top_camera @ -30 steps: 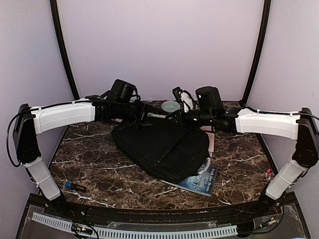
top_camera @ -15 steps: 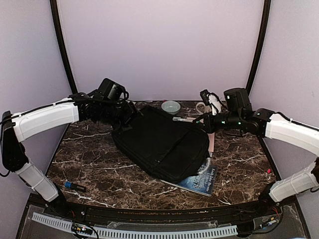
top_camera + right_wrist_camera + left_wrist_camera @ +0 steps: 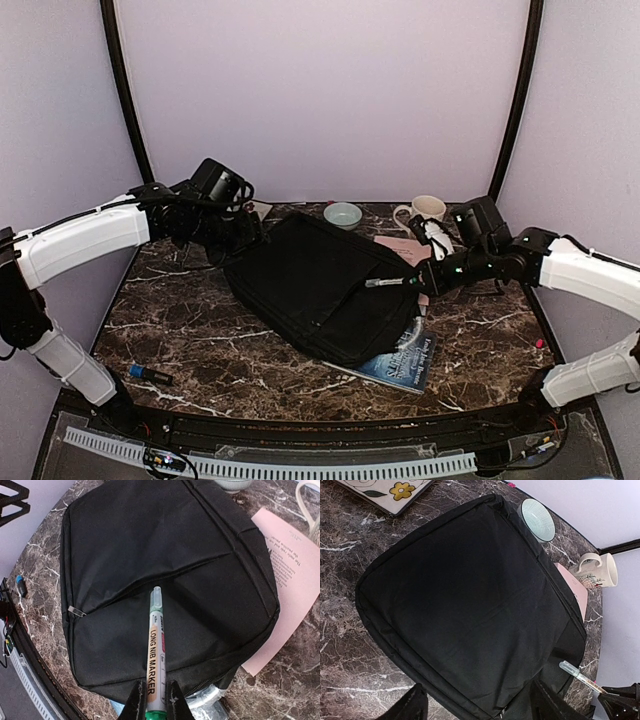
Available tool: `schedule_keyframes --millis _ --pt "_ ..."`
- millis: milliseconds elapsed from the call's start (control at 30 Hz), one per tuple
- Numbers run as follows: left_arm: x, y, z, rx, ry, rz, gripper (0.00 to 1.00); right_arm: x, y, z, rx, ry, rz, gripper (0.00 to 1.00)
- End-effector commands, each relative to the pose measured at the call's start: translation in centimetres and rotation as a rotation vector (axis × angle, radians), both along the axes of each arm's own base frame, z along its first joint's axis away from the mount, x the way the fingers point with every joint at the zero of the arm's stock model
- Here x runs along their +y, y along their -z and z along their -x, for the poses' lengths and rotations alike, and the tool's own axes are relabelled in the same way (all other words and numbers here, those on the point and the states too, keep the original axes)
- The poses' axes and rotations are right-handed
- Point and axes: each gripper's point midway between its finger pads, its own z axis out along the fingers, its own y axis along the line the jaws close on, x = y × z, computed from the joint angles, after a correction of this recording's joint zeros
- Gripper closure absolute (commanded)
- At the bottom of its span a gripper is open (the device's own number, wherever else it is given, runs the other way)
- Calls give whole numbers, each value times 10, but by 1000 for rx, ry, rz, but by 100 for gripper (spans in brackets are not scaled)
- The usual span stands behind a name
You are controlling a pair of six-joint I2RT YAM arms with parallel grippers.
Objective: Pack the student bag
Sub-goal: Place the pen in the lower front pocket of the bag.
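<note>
- The student bag point(image 3: 320, 285) lies flat and skewed in the middle of the worktop point(image 3: 180, 320). Its near corner sits on a book point(image 3: 408, 358), and a pink sheet point(image 3: 300, 565) lies at its right edge.
- The right gripper point(image 3: 156, 706) is pinching a marker point(image 3: 156, 650) by its tail end. The capped tip points out over the bag's front pocket.
- The left gripper point(image 3: 480, 712) is spread wide with nothing between its fingers, and hovers by the bag's far-left corner.
- The front-pocket zipper point(image 3: 175, 574) looks open (its pull tab point(image 3: 76, 611) sits at the end nearer the arm bases), so there is probably a slot for the marker already.
- To do the step well, the left gripper should take the edge of the slit and hold it low, not pull it upward. Pulled upward, the soft bag will likely lift or slide off the book.
- Meanwhile the right gripper should keep the marker clear of the fabric. It can then feed it in tip-first at a shallow angle along the slit, and release once most of the barrel is inside.
- Risk: the marker is held at its far end, so a nudge at the tip could twist it in the pinch.
</note>
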Motion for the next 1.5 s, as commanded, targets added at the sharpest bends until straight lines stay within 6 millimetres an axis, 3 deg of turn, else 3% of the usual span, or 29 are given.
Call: schedule_keyframes --millis 0,167,600,767,1033,1467 --pt "4 1 5 15 16 -28 29 4 19 0 36 2 -16 100" --pt "6 11 13 52 -6 -14 33 9 28 -11 4 10 -28 100" --pt "22 14 33 53 -61 -1 34 34 44 -32 -73 -35 -105 100" --pt "24 11 35 50 -63 3 34 35 45 -38 -159 -39 -130 100" --pt "20 8 29 34 -44 -13 35 51 26 -57 -300 -66 -203 100" --pt "22 3 24 5 -48 -31 35 91 40 -86 -281 -132 -254 98"
